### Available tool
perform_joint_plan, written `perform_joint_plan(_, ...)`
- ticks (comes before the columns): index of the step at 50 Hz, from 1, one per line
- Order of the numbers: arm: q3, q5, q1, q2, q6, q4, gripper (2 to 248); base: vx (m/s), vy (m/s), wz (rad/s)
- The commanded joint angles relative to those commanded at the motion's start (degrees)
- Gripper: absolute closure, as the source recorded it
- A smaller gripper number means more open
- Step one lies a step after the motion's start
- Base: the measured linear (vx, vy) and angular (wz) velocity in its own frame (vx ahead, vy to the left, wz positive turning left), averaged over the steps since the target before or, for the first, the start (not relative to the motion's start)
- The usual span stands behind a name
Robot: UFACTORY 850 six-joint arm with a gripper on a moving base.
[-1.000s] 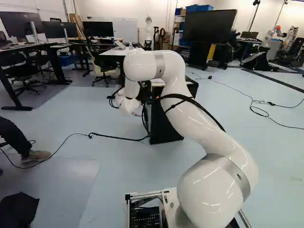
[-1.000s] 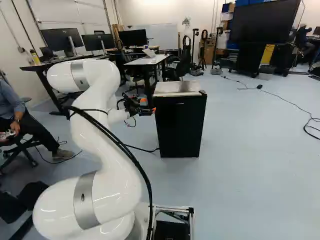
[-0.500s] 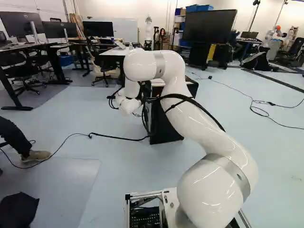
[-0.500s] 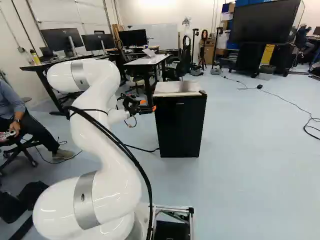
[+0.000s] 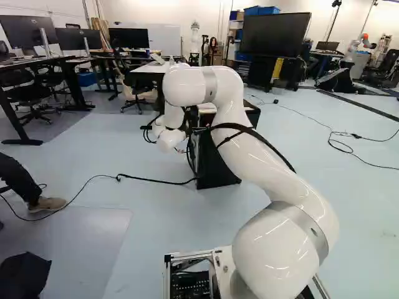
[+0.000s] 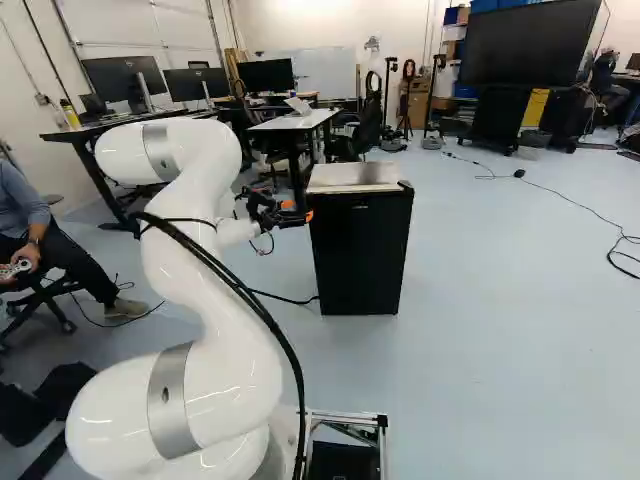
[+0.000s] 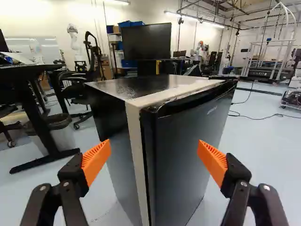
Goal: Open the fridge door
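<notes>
Hand (image 6: 298,211) stands spread near a fridge (image 6: 360,255) the arm (image 5: 259,159) partly hides.

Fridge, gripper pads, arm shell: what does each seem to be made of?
The fridge door looks like dark coated metal, smooth with a soft sheen, though plastic is possible. The orange gripper pads look like matt rubber or flexible plastic, judging by their ribbed faces. The white arm shell is glossy, with sharp highlights: painted metal or hard plastic, I can't tell which.
</notes>
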Motion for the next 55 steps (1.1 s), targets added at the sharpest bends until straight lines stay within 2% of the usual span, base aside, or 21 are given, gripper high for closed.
perform_joint_plan(36,-1.5,0.0,-2.9,-0.8,0.0,0.0,3,0.000,0.000,0.000)
perform_joint_plan(55,0.5,0.0,-4.5,0.3,0.0,0.0,3,0.000,0.000,0.000)
